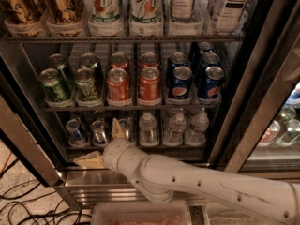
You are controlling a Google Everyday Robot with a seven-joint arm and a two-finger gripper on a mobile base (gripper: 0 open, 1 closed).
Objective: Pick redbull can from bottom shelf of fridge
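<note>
The fridge [262, 78] stands open in front of me, with a steel frame and dark wire racks. On the bottom shelf [140, 146], three slim silver-and-blue redbull cans stand at the left: one [75, 130], a second [99, 131] and a third [124, 127]. My gripper [96, 142] is at the shelf's front edge, in front of these cans, open and empty. One finger [116, 128] points up between the second and third can. The other finger [89, 161] lies low over the steel sill.
Small clear water bottles [176, 128] fill the right of the bottom shelf. The rack above holds green [54, 84], red [149, 83] and Pepsi cans [180, 82]. The door frame [28, 149] slants at the left. A clear bin [140, 214] sits below and cables [18, 205] lie on the floor.
</note>
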